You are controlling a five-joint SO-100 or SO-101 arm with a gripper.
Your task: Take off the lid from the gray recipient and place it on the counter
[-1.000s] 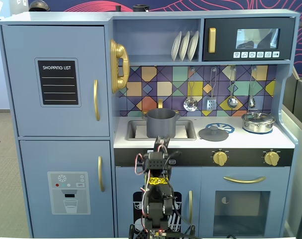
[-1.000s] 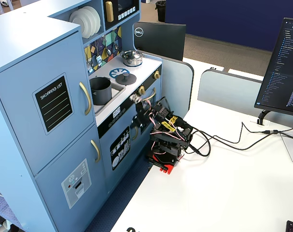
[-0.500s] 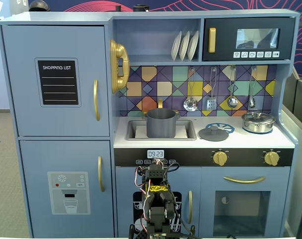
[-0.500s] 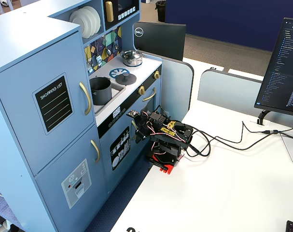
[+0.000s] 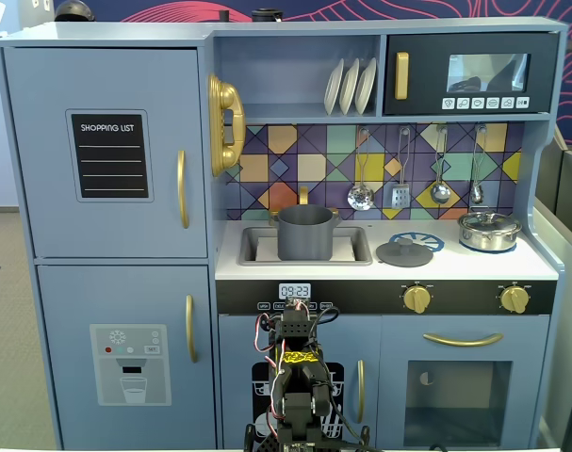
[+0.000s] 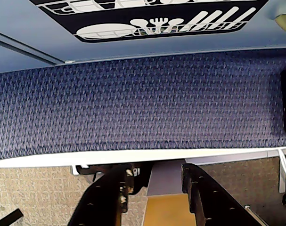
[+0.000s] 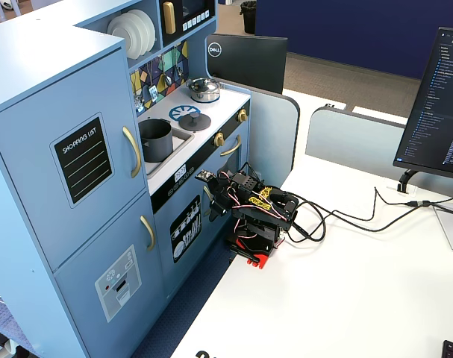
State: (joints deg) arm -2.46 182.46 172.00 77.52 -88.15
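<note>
Lying flat on the counter (image 5: 474,265), beside the gray recipient (image 5: 305,233) standing in the sink recess: the lid (image 5: 404,251). Hanging well below, folded back, fingers parted and holding nothing: the gripper (image 6: 154,181).

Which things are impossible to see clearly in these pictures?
- Inside of the gray recipient: its own wall hides it in both fixed views.
- Gripper finger bases: cut off by the bottom edge in the wrist view.
- Lid knob: too small in a fixed view.
</note>
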